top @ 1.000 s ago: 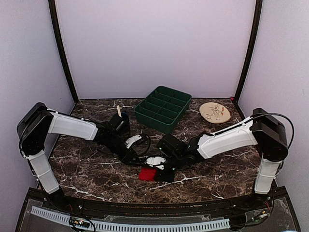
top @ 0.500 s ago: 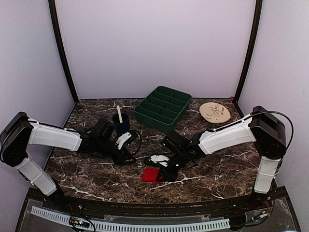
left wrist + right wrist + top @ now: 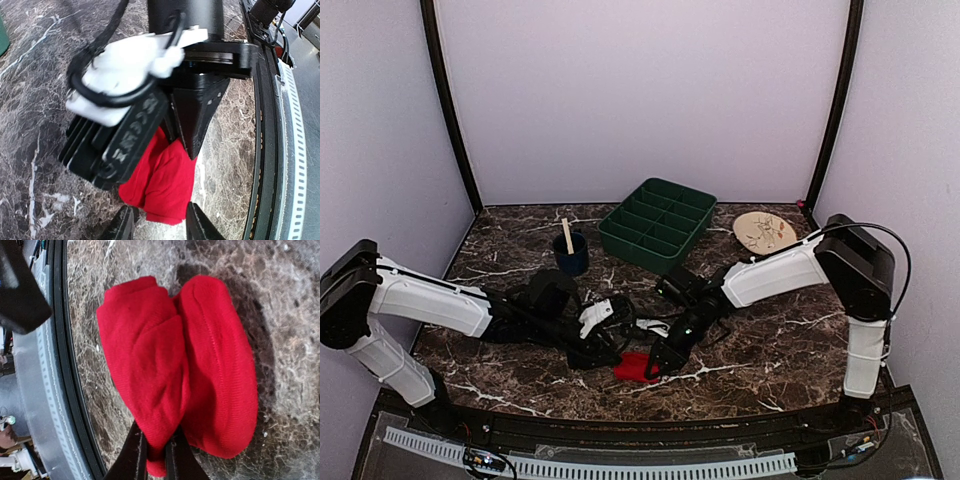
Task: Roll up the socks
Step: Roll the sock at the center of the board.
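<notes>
Now I see my right pincer [image 3: 155,460] clenched on a fold of the red sock [image 3: 175,365], bundled just ahead of its tips on the marble table [image 3: 225,270], while my left pincer [image 3: 160,226] stands released, straddling the sock's edge.

marble table [image 3: 790,350] | red sock [image 3: 632,367] | green tray [image 3: 642,250] | blue cup [image 3: 570,256] | round plate [image 3: 776,245]
</notes>
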You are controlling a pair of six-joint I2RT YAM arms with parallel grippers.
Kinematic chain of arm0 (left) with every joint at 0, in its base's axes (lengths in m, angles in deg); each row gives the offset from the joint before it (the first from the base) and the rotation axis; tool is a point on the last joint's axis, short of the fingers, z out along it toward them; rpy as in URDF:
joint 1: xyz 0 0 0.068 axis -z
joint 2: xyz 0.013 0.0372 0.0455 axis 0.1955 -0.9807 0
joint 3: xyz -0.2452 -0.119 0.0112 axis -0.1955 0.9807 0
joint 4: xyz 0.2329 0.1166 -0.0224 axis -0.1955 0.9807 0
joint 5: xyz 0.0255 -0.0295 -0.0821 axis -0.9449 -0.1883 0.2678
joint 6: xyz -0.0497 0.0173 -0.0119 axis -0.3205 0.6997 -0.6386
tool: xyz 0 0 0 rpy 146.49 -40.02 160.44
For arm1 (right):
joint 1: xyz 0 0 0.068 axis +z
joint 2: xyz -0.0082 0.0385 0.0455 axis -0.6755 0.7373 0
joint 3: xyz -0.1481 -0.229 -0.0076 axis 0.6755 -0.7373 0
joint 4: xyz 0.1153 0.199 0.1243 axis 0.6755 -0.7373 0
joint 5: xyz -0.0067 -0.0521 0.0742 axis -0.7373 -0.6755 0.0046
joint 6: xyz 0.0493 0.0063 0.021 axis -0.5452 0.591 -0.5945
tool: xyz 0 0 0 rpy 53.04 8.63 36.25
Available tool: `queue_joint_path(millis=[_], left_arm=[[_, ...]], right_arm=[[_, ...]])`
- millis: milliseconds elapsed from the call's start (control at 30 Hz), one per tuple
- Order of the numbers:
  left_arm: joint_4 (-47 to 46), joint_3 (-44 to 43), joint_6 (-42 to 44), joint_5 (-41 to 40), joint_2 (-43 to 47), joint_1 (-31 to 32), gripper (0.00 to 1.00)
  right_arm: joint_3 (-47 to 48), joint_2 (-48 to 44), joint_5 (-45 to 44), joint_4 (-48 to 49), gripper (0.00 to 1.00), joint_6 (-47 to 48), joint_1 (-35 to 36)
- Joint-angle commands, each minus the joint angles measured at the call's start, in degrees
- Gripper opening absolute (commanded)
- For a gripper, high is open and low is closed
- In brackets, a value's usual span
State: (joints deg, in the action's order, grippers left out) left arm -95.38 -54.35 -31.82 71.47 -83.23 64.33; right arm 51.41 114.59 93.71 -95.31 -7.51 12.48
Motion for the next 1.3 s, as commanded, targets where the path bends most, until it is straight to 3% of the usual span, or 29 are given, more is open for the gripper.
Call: queue_joint_path(millis=[0,867,1133,1267], left_arm=[[-1.73,0.83,2.46,-1.01,1.02,1.71,0.4],[8.1,-8.41,13.73,-7.34,-11.04,7.73,0.4],[8.53,-8.65,14.3,-5.11,-12.53,7.74,0.28],[10.63,-9.9,15.06,-2.44,-13.63,7.68,0.15]], right_arm=[[2.49,2.37,3.45,-5.23,0.0,0.42,-0.64],[6.04,5.07,7.72,-10.0,0.0,2.17,-2.26],[6.68,5.91,8.68,-10.61,0.0,2.27,-2.6],[7.21,6.18,8.56,-11.05,0.0,2.29,-2.77]])
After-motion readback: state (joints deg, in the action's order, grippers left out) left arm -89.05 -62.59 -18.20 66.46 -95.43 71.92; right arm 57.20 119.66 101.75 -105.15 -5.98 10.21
